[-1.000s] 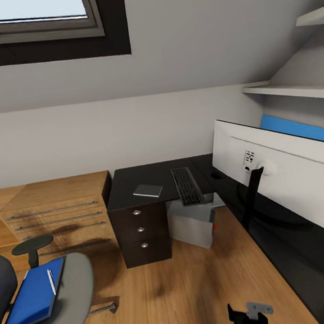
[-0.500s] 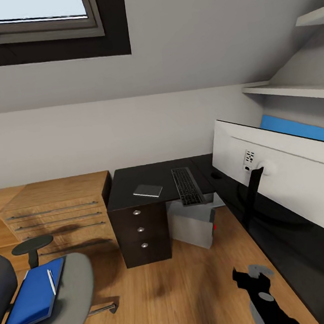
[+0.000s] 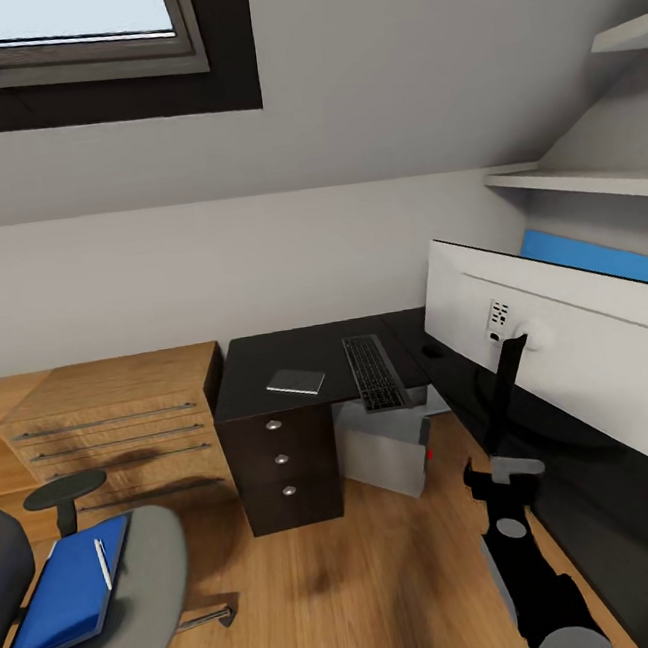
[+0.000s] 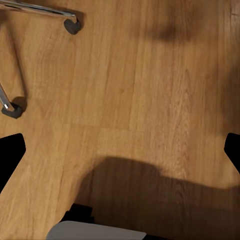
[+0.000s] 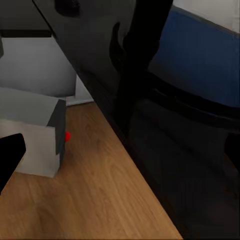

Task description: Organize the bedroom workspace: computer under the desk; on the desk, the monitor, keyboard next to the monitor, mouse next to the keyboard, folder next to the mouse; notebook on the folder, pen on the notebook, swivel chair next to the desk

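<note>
Attic home office in a bedroom: sloped ceiling with skylight, wood plank floor, black L-shaped desk with knobbed drawers, monitor, keyboard, grey swivel chair, light wooden drawer unit, wall shelves.

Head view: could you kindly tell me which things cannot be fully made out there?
- Monitor: seen from behind, so its screen faces away.
- Computer: its left part is hidden behind the desk's drawers.
- Swivel chair: cut off by the left and bottom edges.
- Dark spot on the desk: too small to tell whether it is the mouse.
</note>
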`<state>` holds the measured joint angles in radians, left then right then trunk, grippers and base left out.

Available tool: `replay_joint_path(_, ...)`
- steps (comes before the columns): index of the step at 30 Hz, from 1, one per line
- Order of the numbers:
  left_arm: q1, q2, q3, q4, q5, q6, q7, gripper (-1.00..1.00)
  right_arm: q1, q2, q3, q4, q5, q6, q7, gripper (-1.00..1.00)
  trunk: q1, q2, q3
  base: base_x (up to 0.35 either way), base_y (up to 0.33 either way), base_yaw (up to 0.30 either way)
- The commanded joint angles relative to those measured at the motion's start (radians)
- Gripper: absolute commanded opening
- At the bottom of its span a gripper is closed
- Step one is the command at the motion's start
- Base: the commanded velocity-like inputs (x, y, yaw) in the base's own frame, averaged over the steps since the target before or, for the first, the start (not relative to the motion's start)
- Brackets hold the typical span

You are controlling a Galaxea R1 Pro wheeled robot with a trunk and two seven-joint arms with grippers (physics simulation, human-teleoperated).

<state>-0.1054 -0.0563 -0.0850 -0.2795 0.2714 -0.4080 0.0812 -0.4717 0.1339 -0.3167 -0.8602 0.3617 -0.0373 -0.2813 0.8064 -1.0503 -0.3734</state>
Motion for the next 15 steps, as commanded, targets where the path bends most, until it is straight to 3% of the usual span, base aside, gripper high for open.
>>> replay_joint_path(1,-0.001,0.0,-0.008,0.0,0.005,-0.003,0.008,1.0,-0.001,0.004,0.004,-0.023,0.006,0.014,-0.006,1.0,0.0,-0.001,-0.001,0.0,0.0,0.0)
replay_joint_path(7,-0.001,0.0,-0.007,0.0,0.005,-0.004,0.008,1.0,-0.001,0.014,0.026,-0.133,0.002,0.09,-0.023,1.0,0.0,-0.001,-0.001,0.0,0.0,0.0)
replay_joint_path(15,0.0,0.0,-0.007,0.0,0.005,-0.005,0.001,1.0,-0.001,0.01,0.027,-0.123,0.003,0.075,-0.028,1.0,0.0,-0.001,-0.001,0.037,0.0,0.0)
